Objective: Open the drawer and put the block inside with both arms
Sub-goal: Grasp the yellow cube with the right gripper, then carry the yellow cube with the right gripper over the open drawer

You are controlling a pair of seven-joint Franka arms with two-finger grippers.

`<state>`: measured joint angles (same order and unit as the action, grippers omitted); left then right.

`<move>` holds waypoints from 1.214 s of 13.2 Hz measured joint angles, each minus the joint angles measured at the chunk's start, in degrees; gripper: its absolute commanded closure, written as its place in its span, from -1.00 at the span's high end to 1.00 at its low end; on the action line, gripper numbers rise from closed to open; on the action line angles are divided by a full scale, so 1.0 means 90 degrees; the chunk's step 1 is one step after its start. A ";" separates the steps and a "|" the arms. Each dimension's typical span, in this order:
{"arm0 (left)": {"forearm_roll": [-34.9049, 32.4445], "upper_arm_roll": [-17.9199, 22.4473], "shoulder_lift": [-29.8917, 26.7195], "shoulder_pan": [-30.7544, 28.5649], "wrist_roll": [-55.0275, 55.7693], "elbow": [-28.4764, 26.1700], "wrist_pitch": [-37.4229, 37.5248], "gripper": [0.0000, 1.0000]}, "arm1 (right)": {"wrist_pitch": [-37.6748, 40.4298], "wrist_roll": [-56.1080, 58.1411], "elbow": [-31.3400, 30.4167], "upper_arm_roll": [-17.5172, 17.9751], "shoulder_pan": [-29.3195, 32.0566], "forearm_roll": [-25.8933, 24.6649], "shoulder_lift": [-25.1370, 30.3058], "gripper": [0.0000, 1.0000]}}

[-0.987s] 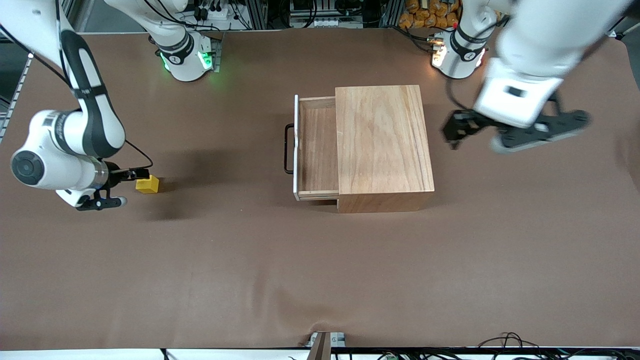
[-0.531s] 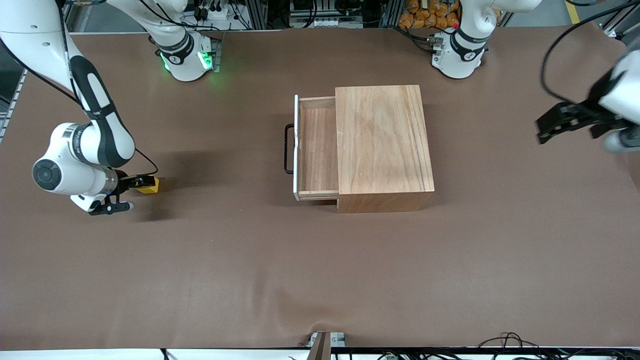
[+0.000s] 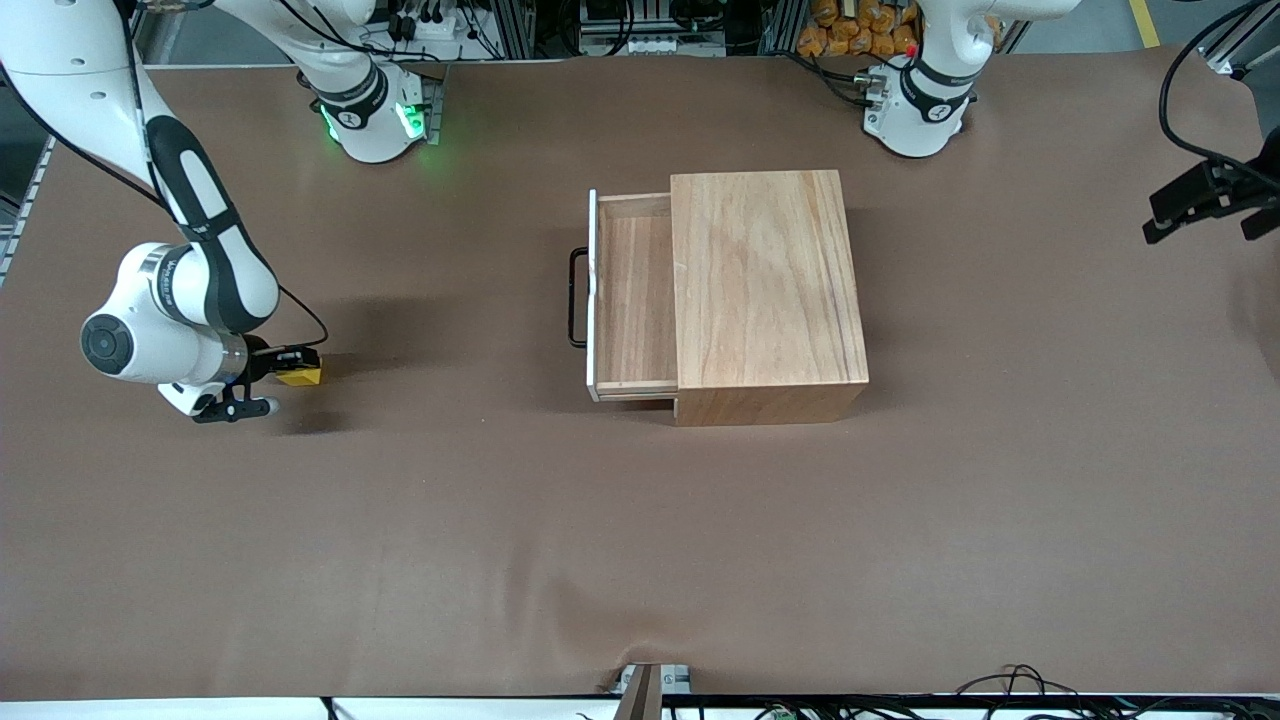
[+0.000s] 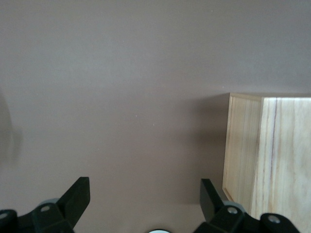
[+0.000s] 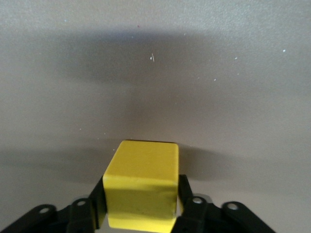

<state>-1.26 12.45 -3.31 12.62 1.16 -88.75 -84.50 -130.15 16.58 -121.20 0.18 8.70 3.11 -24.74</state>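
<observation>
I have the right claw (image 3: 285, 362) clenched on the block (image 3: 300, 375), low at the right arm's end of the worktop (image 3: 640, 540), well apart from the drawer (image 3: 633, 295), which stands pulled out of the wooden box (image 3: 765, 290) with its handle (image 3: 575, 297) facing the block. So the opening looks done and the pick is in hand; next I judge a lift, a carry over the open tray, and a release. The left claw (image 3: 1205, 205) waits released over the left arm's end of the worktop, partly cut off at the front view's edge. I cannot tell whether the block has left the surface.
</observation>
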 measured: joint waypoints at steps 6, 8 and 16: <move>0.0000 -0.0064 -0.0161 0.0014 -0.0380 -0.0216 -0.0071 1.00 | 0.2079 -0.0455 0.1444 0.0107 -0.0289 0.0323 0.0106 -1.00; 0.0000 -0.0066 -0.0163 0.0012 -0.0400 -0.0218 -0.0067 1.00 | 0.3035 -0.1439 0.2362 0.0141 -0.0780 0.0509 0.0180 -1.00; 0.0001 -0.0282 -0.0168 0.0043 -0.0401 -0.0190 -0.0067 1.00 | 0.3743 -0.5253 0.3890 0.0211 -0.4282 0.1269 0.0192 -1.00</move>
<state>-1.26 9.91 -4.82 13.01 -2.45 -90.46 -85.10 -96.46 -30.70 -86.18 2.07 -29.83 14.53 -23.01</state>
